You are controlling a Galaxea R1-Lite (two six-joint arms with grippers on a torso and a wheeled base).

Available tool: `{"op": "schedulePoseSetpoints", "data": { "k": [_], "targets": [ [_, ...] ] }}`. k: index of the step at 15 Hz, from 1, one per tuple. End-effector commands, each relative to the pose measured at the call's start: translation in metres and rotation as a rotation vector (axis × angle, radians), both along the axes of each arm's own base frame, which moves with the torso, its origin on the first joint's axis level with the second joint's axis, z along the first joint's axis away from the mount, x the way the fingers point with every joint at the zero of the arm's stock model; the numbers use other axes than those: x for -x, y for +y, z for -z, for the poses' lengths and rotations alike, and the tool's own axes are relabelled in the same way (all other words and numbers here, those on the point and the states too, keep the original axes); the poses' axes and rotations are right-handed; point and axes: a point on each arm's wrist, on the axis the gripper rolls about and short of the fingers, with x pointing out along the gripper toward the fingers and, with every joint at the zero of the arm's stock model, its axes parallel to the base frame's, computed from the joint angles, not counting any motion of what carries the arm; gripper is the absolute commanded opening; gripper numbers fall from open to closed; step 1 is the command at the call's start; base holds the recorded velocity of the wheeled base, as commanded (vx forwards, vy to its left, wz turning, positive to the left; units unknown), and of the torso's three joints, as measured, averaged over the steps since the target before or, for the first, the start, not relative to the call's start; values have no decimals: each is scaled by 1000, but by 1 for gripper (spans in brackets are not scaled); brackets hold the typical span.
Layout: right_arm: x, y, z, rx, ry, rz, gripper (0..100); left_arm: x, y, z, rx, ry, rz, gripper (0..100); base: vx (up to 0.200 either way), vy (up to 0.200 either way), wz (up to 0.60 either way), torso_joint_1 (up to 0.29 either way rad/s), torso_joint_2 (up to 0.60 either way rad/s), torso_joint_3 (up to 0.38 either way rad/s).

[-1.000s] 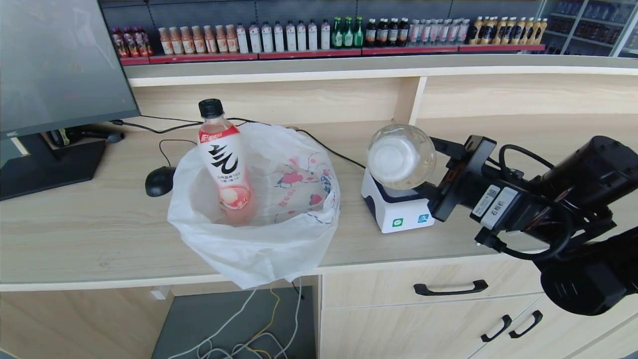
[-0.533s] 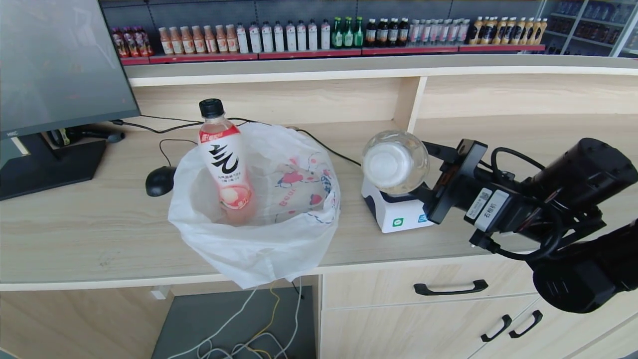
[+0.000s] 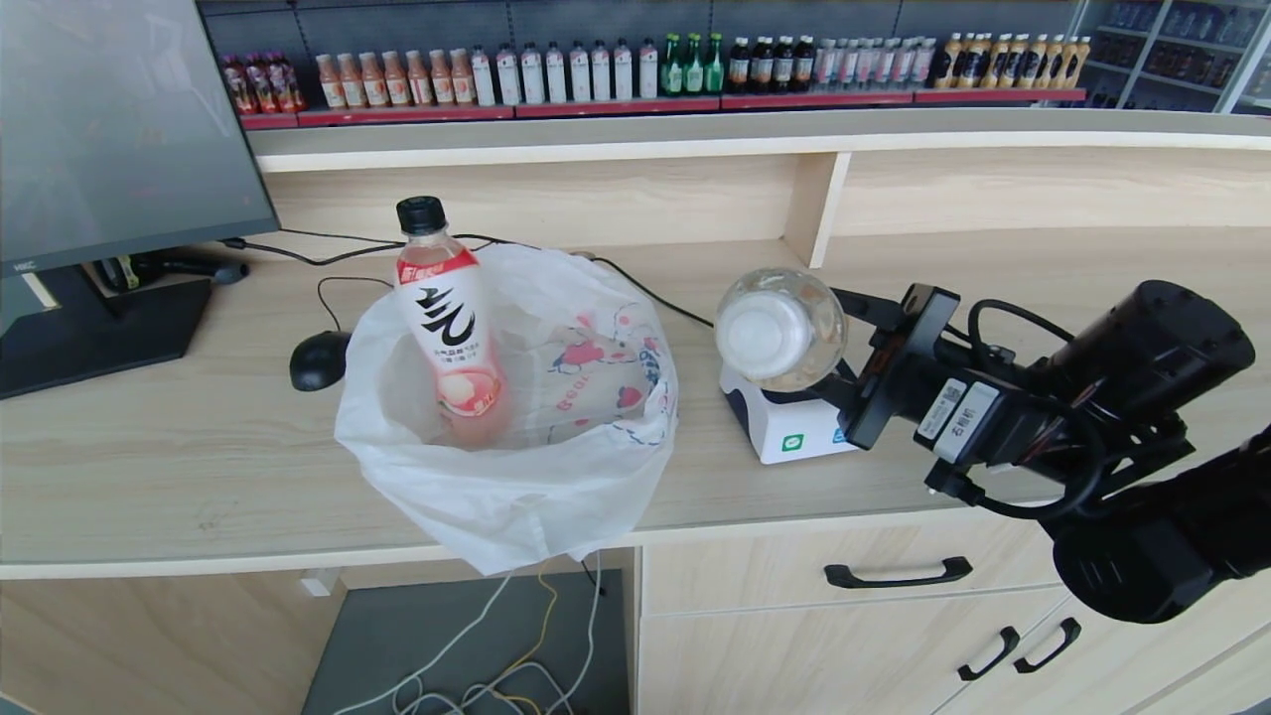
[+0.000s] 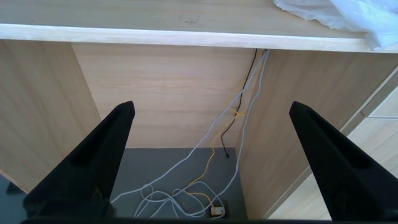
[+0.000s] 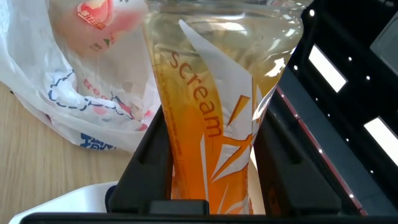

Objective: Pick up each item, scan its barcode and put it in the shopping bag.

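Gripping a clear bottle (image 3: pixel 779 328) around its narrow waist, the right gripper (image 3: pixel 842 343) holds it upright with the cap toward the head camera, clamped between both fingers over the white scanner (image 3: pixel 794 437) and just beside the shopping bag (image 3: pixel 516 497) on the counter (image 3: pixel 149 467). A pink-labelled bottle (image 3: pixel 445 318) stands upright inside the bag. The left gripper (image 4: pixel 211 109) hangs below the counter edge, fingers spread wide apart.
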Motion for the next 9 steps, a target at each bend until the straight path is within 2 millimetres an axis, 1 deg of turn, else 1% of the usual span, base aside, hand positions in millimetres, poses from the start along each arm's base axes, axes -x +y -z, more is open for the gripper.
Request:
{"op": "schedulePoseSetpoints", "data": {
  "k": [1, 9],
  "targets": [
    [0, 0, 0, 0, -1, 0, 0, 0, 0, 0, 0, 0, 0, 100, 0, 0, 0, 0, 0, 0],
    [1, 0, 2, 2, 5, -2, 0, 0, 0, 0, 0, 0, 0, 100, 0, 0, 0, 0, 0, 0]
  ]
}}
